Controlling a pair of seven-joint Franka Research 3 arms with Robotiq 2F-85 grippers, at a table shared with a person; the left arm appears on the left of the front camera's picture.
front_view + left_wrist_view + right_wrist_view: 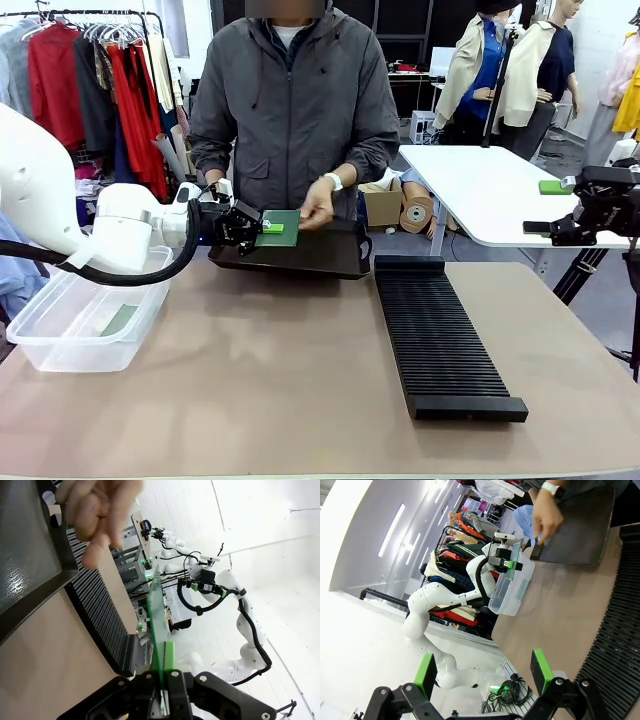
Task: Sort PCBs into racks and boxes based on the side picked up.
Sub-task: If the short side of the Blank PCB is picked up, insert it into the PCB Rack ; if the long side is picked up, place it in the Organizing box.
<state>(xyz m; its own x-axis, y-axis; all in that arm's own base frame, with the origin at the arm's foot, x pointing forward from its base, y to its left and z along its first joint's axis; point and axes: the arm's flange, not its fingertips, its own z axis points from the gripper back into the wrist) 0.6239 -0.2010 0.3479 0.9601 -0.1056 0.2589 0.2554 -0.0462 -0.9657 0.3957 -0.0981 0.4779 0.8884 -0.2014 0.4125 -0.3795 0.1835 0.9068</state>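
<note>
At the far edge of the table (250, 400), over the black tray (330, 258), my L gripper (250, 226) is clamped on the smaller dark-green PCB (282, 228). L wrist cam confirms it: the board sits edge-on between the green pads (170, 655), pinched near one end, w/ the rest sticking out away from the wrist. The person's hand (318, 206) is right at the board's far edge. From the front cam I can't tell if it's touching or just beside; on the wrist cam it looks apart from the board.

R gripper (484, 672) is spread wide w/ nothing between its pads. It hangs off the table's right side, well apart from the action.

Progress, my read: approx halfway. The clear box (50, 345) at the L end has one pale-green board (118, 320) lying flat on its floor, so I'd call that one sorted. The rack (440, 340) lies on the R half of the table. I see no board standing in its slots, tho the ribs are fine & a thin edge could hide there.

Left to do: the dark board has to go to rack or box, depending on which side got gripped, & I can't tell that side from these views. The box is near the L arm; the rack would mean reaching across the middle. No other loose PCBs seen on the tray, so prob. this is the last one.
</note>
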